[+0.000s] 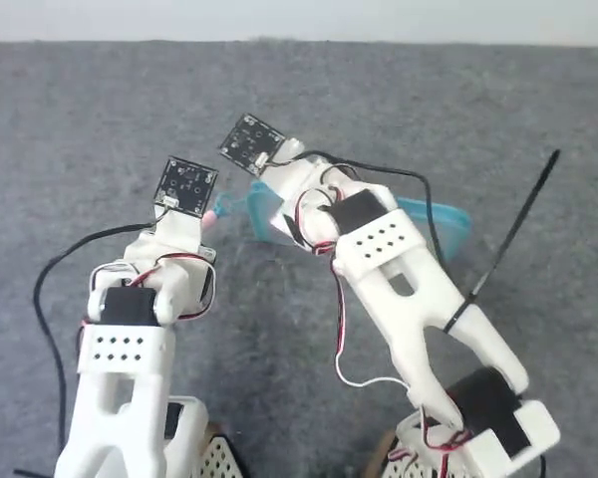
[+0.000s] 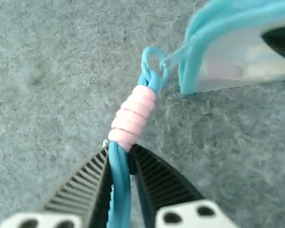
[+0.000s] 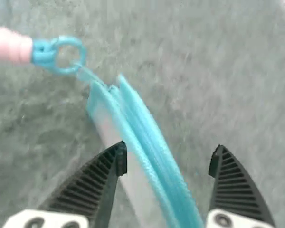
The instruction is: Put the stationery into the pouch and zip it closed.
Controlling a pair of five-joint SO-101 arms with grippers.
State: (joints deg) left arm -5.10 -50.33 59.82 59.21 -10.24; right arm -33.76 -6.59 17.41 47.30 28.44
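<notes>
A light blue translucent pouch (image 1: pixel 448 221) lies on the grey carpet, mostly under the right arm. Its zip pull is a blue cord with pink beads (image 2: pixel 132 118) joined by a blue ring (image 2: pixel 154 64) to the pouch corner (image 2: pixel 237 57). My left gripper (image 2: pixel 121 164) is shut on the blue cord just behind the beads. My right gripper (image 3: pixel 166 161) is open and straddles the pouch's zipped top edge (image 3: pixel 142 137) near its end. The ring (image 3: pixel 61 54) and beads (image 3: pixel 7 43) stretch away from that corner.
Grey carpet (image 1: pixel 100 110) covers the whole table. Black cables (image 1: pixel 518 224) run beside the right arm, over the pouch. Both arm bases stand at the near edge.
</notes>
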